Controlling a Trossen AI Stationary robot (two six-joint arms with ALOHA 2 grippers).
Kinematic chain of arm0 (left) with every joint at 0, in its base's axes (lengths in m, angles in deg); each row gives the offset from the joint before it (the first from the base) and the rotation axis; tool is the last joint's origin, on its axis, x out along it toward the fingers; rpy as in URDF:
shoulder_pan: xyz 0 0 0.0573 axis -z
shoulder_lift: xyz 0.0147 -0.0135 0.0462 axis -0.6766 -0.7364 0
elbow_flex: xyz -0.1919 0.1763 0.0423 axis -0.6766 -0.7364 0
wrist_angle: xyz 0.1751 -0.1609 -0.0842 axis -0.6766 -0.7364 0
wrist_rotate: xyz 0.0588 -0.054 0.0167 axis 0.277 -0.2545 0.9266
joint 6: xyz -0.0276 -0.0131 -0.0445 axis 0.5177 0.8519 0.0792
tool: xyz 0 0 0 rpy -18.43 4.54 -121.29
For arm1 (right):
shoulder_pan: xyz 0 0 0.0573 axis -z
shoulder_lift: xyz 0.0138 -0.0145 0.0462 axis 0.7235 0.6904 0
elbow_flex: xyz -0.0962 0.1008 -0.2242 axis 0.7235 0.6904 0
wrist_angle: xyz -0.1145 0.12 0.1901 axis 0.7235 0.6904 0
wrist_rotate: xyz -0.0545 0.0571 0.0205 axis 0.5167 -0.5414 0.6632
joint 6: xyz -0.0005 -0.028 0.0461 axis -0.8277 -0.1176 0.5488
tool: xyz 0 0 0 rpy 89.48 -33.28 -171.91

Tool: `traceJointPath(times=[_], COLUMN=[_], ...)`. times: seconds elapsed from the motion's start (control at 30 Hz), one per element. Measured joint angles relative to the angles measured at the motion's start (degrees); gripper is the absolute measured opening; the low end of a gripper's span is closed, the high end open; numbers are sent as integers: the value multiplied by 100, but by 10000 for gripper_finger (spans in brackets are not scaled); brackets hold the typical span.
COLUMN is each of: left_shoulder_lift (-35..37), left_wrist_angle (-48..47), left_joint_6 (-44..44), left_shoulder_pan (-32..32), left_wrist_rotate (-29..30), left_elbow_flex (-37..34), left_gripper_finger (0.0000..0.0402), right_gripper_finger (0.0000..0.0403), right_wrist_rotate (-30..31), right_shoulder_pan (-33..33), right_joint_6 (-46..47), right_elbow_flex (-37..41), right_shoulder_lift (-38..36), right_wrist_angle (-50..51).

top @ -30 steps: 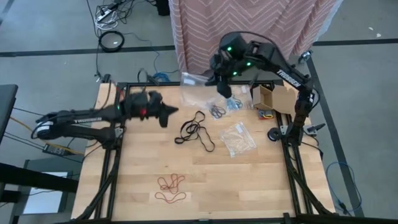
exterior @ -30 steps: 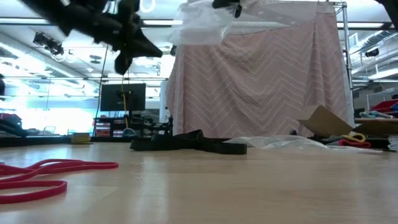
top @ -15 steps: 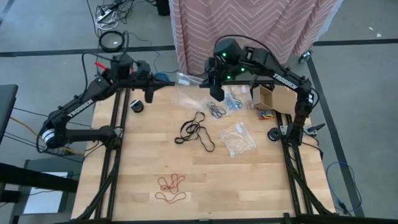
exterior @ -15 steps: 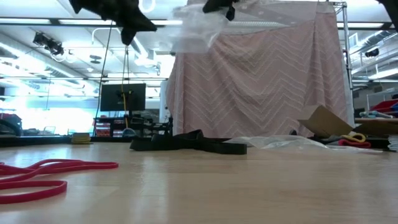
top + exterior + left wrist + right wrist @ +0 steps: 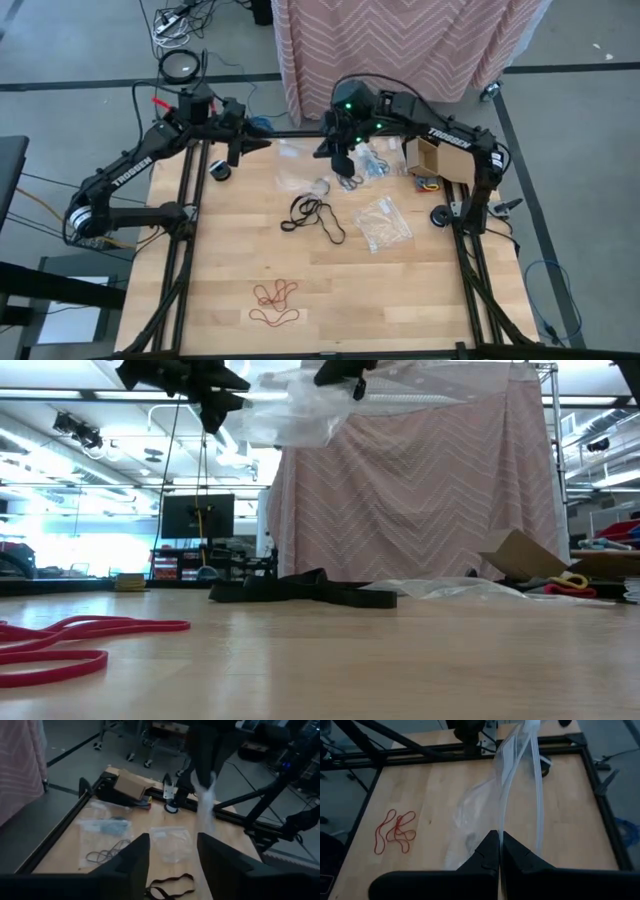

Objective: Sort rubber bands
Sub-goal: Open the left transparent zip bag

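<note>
Right pincer (image 5: 338, 158), upper centre of the high view, clamped shut on the edge of a clear plastic bag (image 5: 520, 775) that dangles limp below it; fingers pressed flat together in the right wrist view, film pinched between. Left pincer (image 5: 238, 152), upper left of the high view, raised off the surface (image 5: 230, 260), fingers spread with a clear gap in the left wrist view, holding nothing.

Rubber bands in separate clusters: black bands (image 5: 315, 214) lying centre of the high view; red bands (image 5: 275, 300) lower centre, also large at the lower left of the low view (image 5: 60, 645); dark bands (image 5: 349, 180) just below the right pincer, beside a bluish cluster (image 5: 378, 165) that seems to sit on or in clear film. Second plastic bag (image 5: 382, 222) flat, right of centre. Cardboard box (image 5: 437, 155) at the upper right, with red and yellow bits (image 5: 428, 184) beside it.

Judged handling: very light, floppy, stretchy, tangled loops; likely to snag neighbours and drag the whole cluster, or spring free if pulled taut. Best taken where several strands overlap or arch clear of the wood, pinched from above. Single flat strands hard to get under. Bag film slippery, crinkly, prone to sag.
</note>
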Motion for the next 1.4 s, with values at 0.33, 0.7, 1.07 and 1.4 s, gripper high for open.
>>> traceJointPath(times=[0.33, 0.7, 1.07, 1.4], left_shoulder_lift=[-149, -151, -151, -151], left_wrist_angle=[16, 579, 662, 146], left_joint_6=[155, 415, 621, 647], left_shoulder_pan=[102, 116, 114, -286], left_wrist_rotate=[-247, -302, -649, -828], left_elbow_flex=[-4, -4, -4, -4], left_gripper_finger=[182, 182, 182, 195], right_gripper_finger=[0, 0, 0, 0], right_wrist_rotate=[-193, -209, -214, -277], right_shoulder_pan=[4, 10, 50, 50], right_joint_6=[241, 243, 241, 241], right_elbow_flex=[305, 311, 311, 311], right_shoulder_lift=[7, 7, 7, 7], right_wrist_angle=[-703, -724, -718, -699])
